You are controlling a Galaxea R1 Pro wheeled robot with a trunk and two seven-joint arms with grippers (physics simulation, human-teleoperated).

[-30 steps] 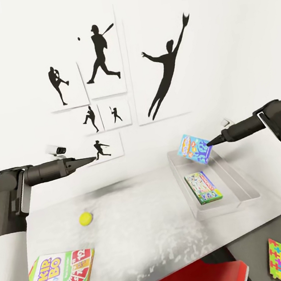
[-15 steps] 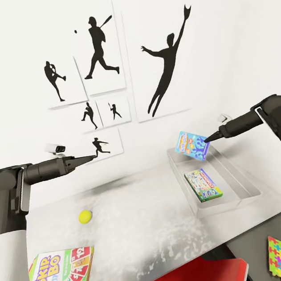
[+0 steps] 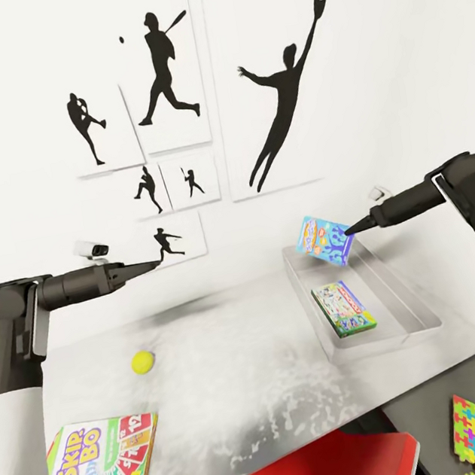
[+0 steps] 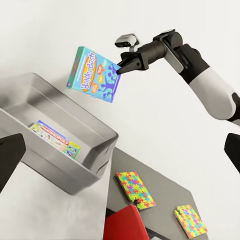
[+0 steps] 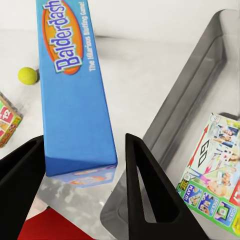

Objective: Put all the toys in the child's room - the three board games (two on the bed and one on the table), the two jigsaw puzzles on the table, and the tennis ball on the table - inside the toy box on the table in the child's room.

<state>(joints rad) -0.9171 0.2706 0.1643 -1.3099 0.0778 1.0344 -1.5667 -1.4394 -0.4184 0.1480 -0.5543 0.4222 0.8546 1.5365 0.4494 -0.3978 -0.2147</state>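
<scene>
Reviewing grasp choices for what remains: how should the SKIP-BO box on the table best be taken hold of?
The SKIP-BO box lies flat near the front edge of the table, on the left arm's side. It is too wide to span, so the left tool would likely do best pinching a thin edge, probably the front one, coming in low from the robot's side.

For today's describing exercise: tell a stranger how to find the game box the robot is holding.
Start at the grey toy box at the table's right. Above its far end, the right gripper holds the blue board game tilted in the air. It is lettered Balderdash, unlike the green-edged game lying inside.
</scene>
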